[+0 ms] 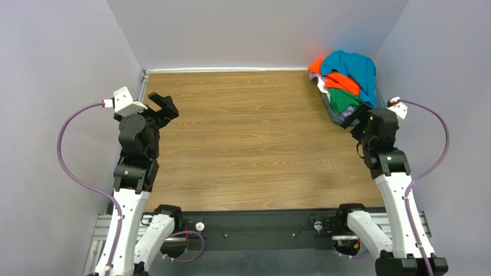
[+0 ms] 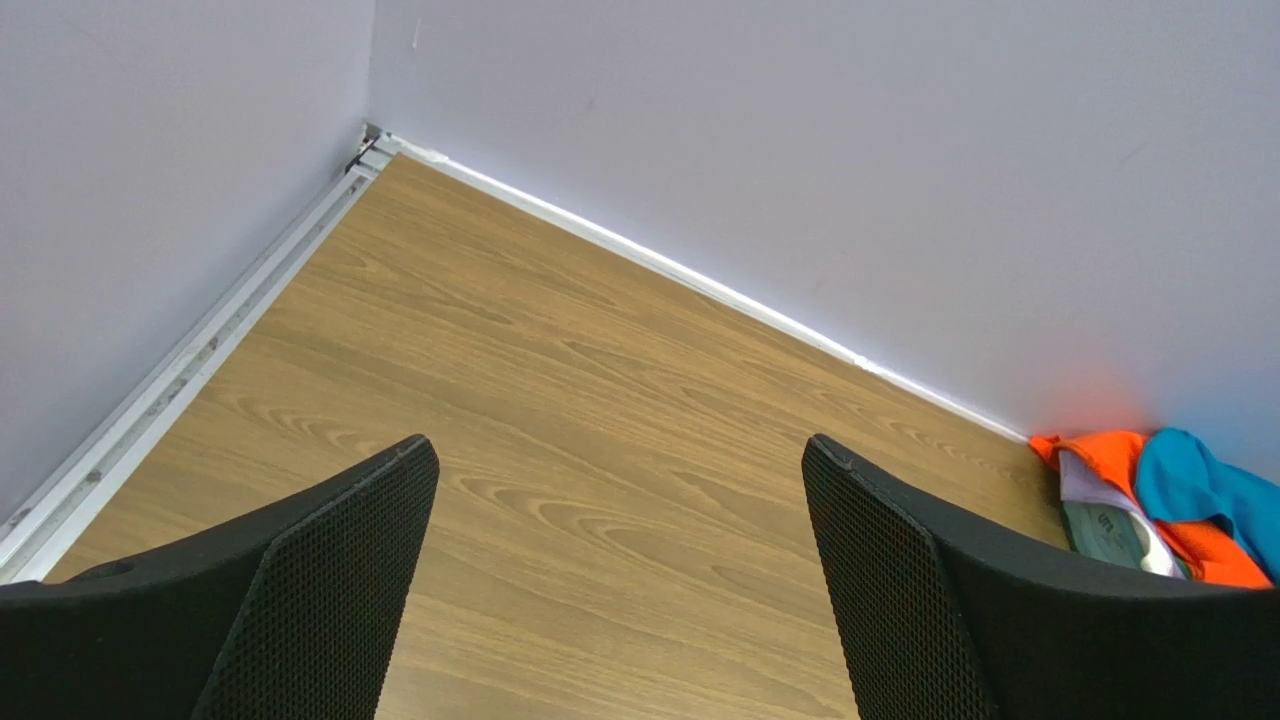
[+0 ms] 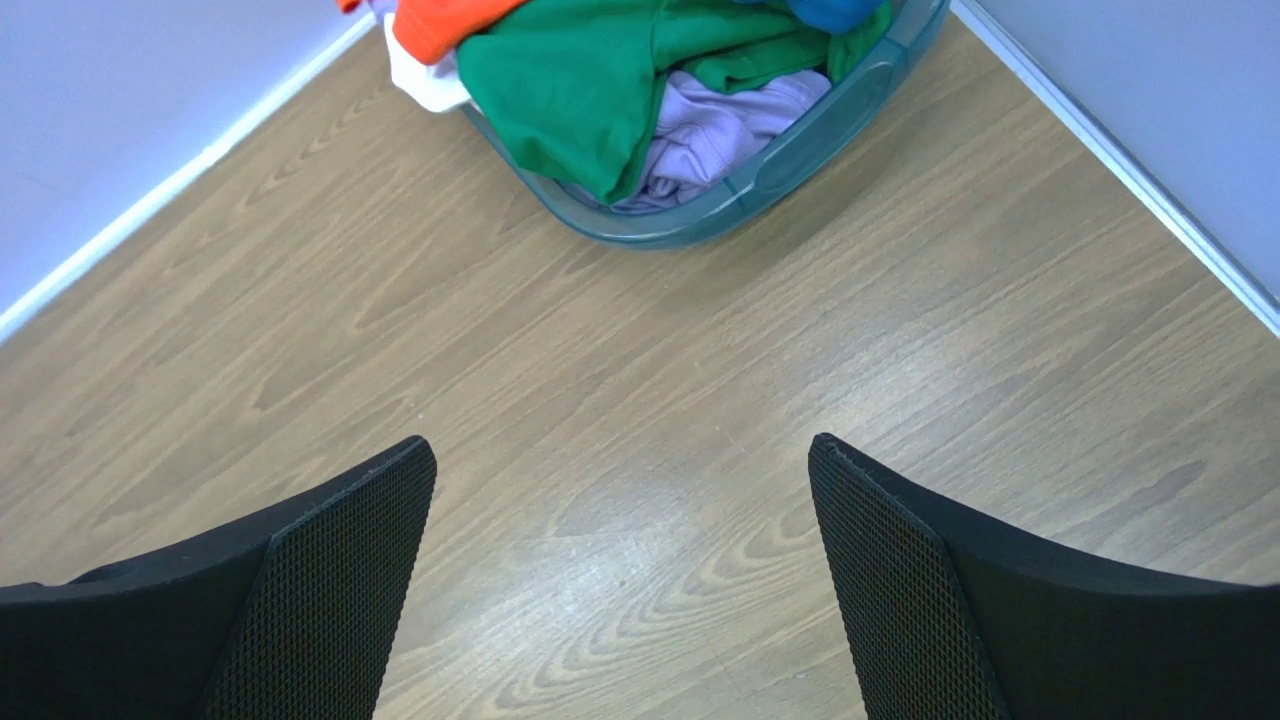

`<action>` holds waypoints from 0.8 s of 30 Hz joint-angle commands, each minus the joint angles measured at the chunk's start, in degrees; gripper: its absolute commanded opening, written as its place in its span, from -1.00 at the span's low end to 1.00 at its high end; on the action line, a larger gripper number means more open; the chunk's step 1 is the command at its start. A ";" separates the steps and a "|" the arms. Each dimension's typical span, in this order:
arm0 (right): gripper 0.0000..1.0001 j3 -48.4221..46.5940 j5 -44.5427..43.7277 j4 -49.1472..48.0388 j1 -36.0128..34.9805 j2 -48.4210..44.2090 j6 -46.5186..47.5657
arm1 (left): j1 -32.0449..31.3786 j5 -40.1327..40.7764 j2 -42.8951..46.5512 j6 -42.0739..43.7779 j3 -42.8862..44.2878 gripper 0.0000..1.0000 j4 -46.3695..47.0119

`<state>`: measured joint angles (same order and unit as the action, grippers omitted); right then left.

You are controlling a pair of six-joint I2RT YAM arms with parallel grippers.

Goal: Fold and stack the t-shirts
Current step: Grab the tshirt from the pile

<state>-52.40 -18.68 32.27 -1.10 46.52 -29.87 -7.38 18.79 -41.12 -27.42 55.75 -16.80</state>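
Crumpled t-shirts are heaped in a basket at the table's far right corner: a teal-blue one (image 1: 352, 66) on top, an orange one (image 1: 340, 81), a green one (image 1: 344, 101). The right wrist view shows the green shirt (image 3: 579, 83) and a pale lavender one (image 3: 714, 128). The left wrist view shows the orange shirt (image 2: 1120, 462) and the teal one (image 2: 1210, 492) at its right edge. My right gripper (image 1: 358, 117) is open and empty, just in front of the basket. My left gripper (image 1: 163, 106) is open and empty at the far left.
The clear bluish plastic basket (image 3: 812, 150) holds the shirts against the right wall. Purple-grey walls close in the wooden table (image 1: 248, 149) on the left, back and right. A white strip (image 2: 661, 270) runs along the back edge.
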 commanded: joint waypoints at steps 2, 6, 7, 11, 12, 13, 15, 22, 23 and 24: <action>1.00 -4.55 1.27 -0.62 0.14 3.82 3.66 | 0.87 -2.87 -0.88 0.61 -1.34 0.97 1.07; 1.00 -8.32 0.13 -1.60 0.22 11.29 0.96 | 1.31 -5.59 -2.47 0.88 -1.52 0.97 1.33; 1.00 -10.94 0.74 -1.68 0.22 13.14 0.69 | 1.57 -6.21 -2.90 0.88 -1.60 0.97 1.33; 1.00 -20.33 1.10 -3.53 0.22 25.78 5.06 | 1.93 -9.11 -5.10 1.31 -1.69 0.97 1.42; 1.00 -22.72 -2.03 -3.62 0.22 28.51 5.00 | 2.01 -9.99 -5.28 1.40 -1.69 0.97 1.42; 1.00 -25.01 -4.41 -3.53 0.40 34.80 4.30 | 2.19 -10.43 -5.80 1.49 -1.69 0.97 1.50; 1.00 -32.83 -6.55 -3.88 0.84 41.07 5.34 | 2.37 -11.49 -5.98 2.02 -1.78 0.97 1.77; 1.00 -53.30 3.99 -3.88 10.58 64.20 2.62 | 2.81 -11.75 -5.99 1.76 -2.74 0.97 2.29; 1.00 -55.42 4.35 -3.88 11.03 65.96 2.53 | 2.81 -11.93 -5.99 1.76 -2.75 0.97 2.47; 1.00 -57.27 3.74 -3.88 11.30 69.89 2.79 | 2.81 -12.02 -5.99 1.76 -2.84 0.97 2.64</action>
<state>-103.35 -18.04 27.53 7.51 109.38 -26.26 -4.95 8.69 -47.46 -26.37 54.02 -15.49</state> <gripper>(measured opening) 0.997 0.985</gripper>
